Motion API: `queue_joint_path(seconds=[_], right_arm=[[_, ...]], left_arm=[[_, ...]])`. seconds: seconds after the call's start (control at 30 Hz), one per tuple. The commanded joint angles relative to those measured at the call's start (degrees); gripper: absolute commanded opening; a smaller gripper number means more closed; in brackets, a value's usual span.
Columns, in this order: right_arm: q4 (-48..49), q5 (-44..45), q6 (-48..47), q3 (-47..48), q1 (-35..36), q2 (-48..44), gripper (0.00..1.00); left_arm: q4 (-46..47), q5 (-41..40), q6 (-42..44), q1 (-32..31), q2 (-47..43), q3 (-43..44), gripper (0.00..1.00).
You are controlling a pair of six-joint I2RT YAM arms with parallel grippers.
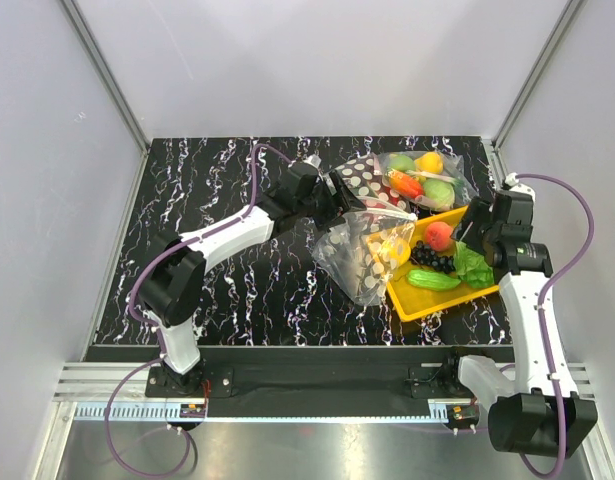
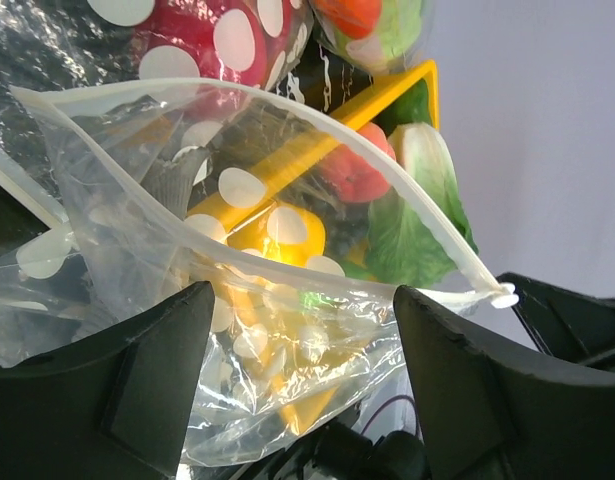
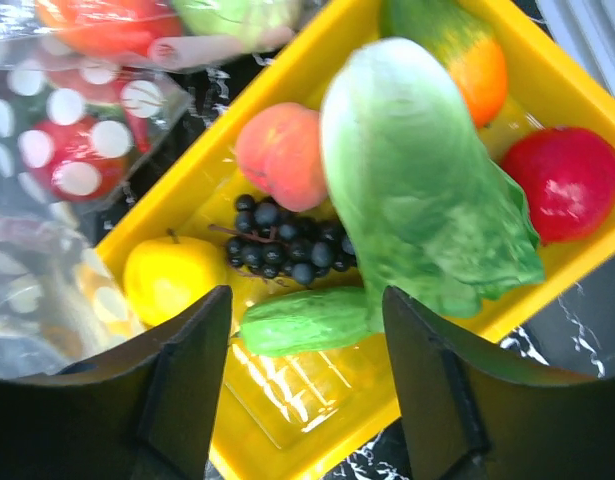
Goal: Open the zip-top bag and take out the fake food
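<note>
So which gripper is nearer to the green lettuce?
Right. The right gripper hovers directly over the lettuce; the left gripper is farther off, at the zip-top bag.

The clear zip-top bag printed with white dots [image 2: 287, 330] is seen as thin, crinkled, glossy plastic film, edged by a smoother milky zip strip [image 2: 387, 185]. The shallow yellow tray [image 3: 287, 400] is moulded in smooth, shiny plastic. In the tray, the green leafy lettuce [image 3: 417, 180] looks matt and veined. The yellow lemon [image 3: 172, 280] appears glossy. The black, white-veined bench [image 1: 237, 290] is finished smooth, like marble.
</note>
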Motion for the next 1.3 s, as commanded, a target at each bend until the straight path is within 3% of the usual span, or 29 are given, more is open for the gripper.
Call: queue_joint_path(seconds=[0.0,0.13,0.4,0.43,0.5,0.53,0.7,0.73,0.83,1.13,1.27], right_arm=[[3.0,-5.59,-2.47,3.23,0.09,-0.46,0.72],[5.73,-13.58,-2.65,3.58,0.7,0.33,0.77],[7.23,-16.68,-2.3,2.09,1.76,0.24,0.77],[7.14,-16.68,-2.3,1.83,1.76,-0.28,0.77],[7.05,-16.33,-2.56,1.21,1.85,-0.64,0.77],[6.79,-16.24,-2.82,1.03,1.85,-0.98,0.77],[6.88,-15.98,-3.09,0.77,1.93,-1.43,0.77],[7.05,-16.06,-3.09,0.86,1.93,-1.25,0.77],[7.05,-16.85,-3.35,3.3,1.94,-0.38,0.77],[5.47,-24.58,-6.16,17.18,5.09,4.81,0.74],[4.42,-34.15,-6.95,22.56,7.8,8.85,0.57]], left_arm=[[1.33,-3.44,-2.59,-0.26,-1.7,2.27,0.79],[3.7,-5.73,-5.32,-0.35,-2.58,-0.28,0.81],[3.35,-4.77,-7.34,-0.79,0.58,1.74,0.81],[3.35,-4.42,-6.65,-0.96,0.85,2.0,0.77],[3.35,-3.02,-6.11,-1.14,1.64,2.27,0.55],[3.44,-2.49,-6.11,-1.4,1.9,2.27,0.48],[4.23,1.73,-5.94,-1.66,2.87,1.13,0.24],[5.53,2.7,-5.67,-1.67,2.78,0.6,0.13],[6.86,4.72,-4.54,-1.67,1.38,-0.63,0.0],[13.72,14.21,2.67,-1.14,-4.24,-5.46,0.0],[13.46,15.54,6.01,-0.96,-6.71,-6.69,0.0]])
